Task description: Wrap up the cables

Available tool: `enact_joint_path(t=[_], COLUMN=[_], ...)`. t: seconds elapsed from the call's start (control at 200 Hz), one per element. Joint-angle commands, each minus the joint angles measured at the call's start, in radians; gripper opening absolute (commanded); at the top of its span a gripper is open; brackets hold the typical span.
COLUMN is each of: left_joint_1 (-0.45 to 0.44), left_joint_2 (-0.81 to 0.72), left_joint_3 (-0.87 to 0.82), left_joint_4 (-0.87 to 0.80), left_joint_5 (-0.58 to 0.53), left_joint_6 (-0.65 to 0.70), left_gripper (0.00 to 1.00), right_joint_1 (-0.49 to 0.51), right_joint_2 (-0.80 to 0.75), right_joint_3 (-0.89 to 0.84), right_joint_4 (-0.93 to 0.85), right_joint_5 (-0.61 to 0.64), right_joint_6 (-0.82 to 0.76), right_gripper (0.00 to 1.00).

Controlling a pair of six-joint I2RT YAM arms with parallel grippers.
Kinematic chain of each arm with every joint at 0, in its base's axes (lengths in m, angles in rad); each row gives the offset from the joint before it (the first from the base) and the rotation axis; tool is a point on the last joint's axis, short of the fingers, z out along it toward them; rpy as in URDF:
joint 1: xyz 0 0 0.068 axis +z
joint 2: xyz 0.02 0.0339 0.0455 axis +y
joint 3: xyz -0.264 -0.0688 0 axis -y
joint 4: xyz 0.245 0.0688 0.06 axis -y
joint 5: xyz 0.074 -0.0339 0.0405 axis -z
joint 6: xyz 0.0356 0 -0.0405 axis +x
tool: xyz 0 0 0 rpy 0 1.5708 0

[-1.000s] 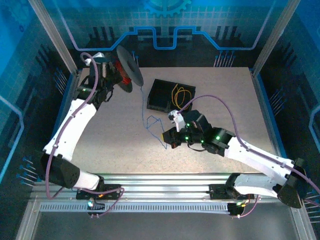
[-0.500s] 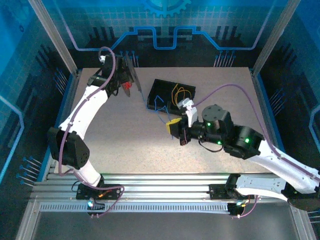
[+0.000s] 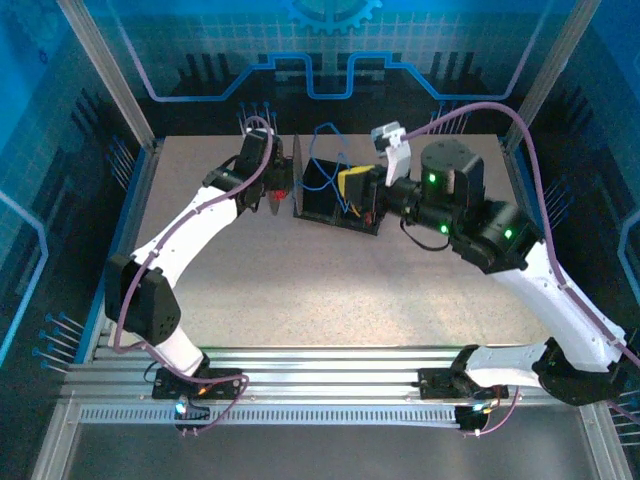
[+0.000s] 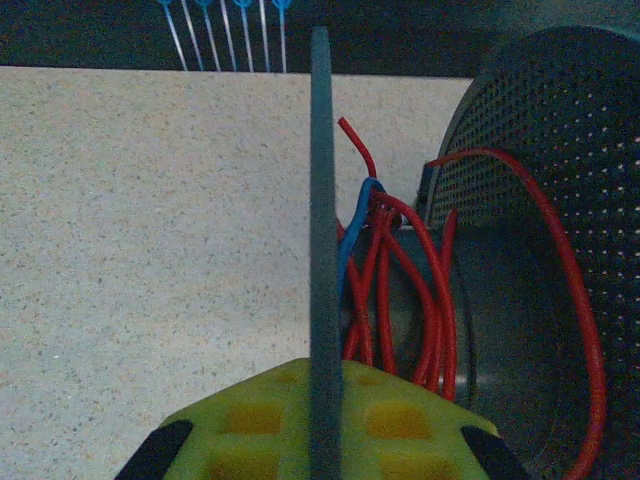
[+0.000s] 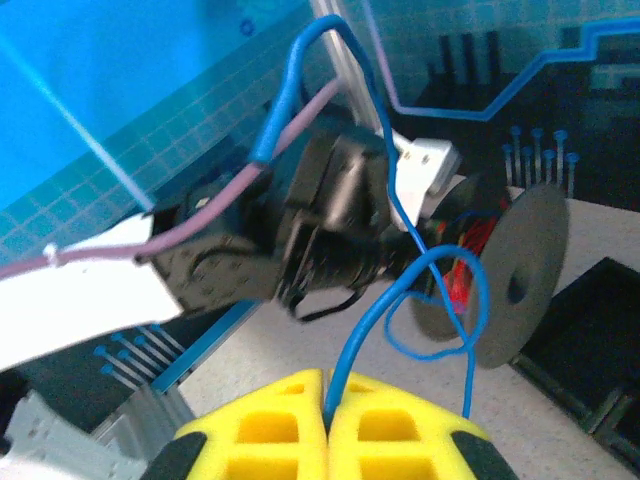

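A grey spool (image 3: 297, 175) stands edge-on beside a black box. My left gripper (image 4: 320, 365) is shut on the spool's thin flange (image 4: 320, 200), at the table's back (image 3: 283, 186). Red cable (image 4: 385, 290) is wound round the hub, and a blue cable (image 4: 362, 205) crosses onto it. A perforated flange (image 4: 545, 170) stands to the right. My right gripper (image 5: 325, 378) is shut on the blue cable (image 5: 415, 285), which loops up and runs to the spool (image 5: 525, 275). From above, the right gripper (image 3: 347, 186) hovers over the box and the blue cable (image 3: 311, 158) arcs above it.
The black box (image 3: 325, 208) sits at the back centre, just right of the spool. The left arm's wrist (image 5: 335, 215) is close in front of the right gripper. Blue pins (image 4: 225, 25) line the back edge. Cage posts (image 3: 100, 70) flank the table.
The left arm has carried the spool right, up against the black box. The right gripper has lifted and moved back over the box, pulling the blue cable off the table.
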Motion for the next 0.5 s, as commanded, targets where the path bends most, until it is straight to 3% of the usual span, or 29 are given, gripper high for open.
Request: enact_joint_path(t=[0.0,0.185,0.495], left_joint_1=[-0.022,-0.095,-0.175], left_joint_2=[-0.081,-0.147,-0.275], left_joint_3=[-0.046,-0.129,-0.237], left_joint_4=[0.105,0.138,0.132], left_joint_5=[0.011,0.051,0.174], left_joint_6=[0.092,0.199,0.252], left_gripper=[0.00,0.00,0.00], right_joint_1=[-0.086,-0.188,-0.341], right_joint_2=[0.031,0.135,0.289], right_joint_3=[0.106,0.235,0.397], right_joint_4=[0.017,0.001,-0.059], right_joint_5=[-0.044,-0.102,-0.121], right_joint_6=[-0.019,-0.012,-0.017], right_gripper=[0.00,0.00,0.00])
